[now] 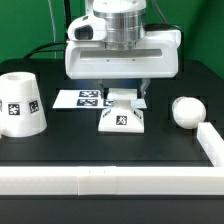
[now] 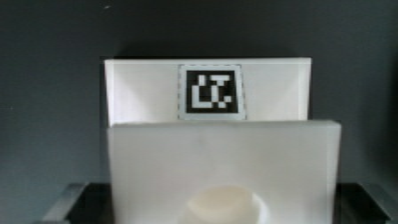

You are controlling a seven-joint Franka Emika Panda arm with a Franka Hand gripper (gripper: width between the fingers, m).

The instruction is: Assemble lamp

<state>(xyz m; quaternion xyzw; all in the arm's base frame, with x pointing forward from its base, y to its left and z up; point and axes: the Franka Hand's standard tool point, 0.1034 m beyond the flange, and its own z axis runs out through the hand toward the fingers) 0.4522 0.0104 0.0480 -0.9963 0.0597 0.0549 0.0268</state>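
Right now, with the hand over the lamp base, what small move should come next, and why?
Probably keep the hand closed on the base and shift it a little. It hangs over the base, which sits centred in the wrist view; bulb and shade stand apart. Most likely it already grips.

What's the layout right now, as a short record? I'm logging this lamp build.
gripper: low over base, most likely shut on it
base: mid-table, tag showing
shade: exterior view's left, standing alone
bulb: exterior view's right, loose on table
marker board: behind base
joined parts: none yet
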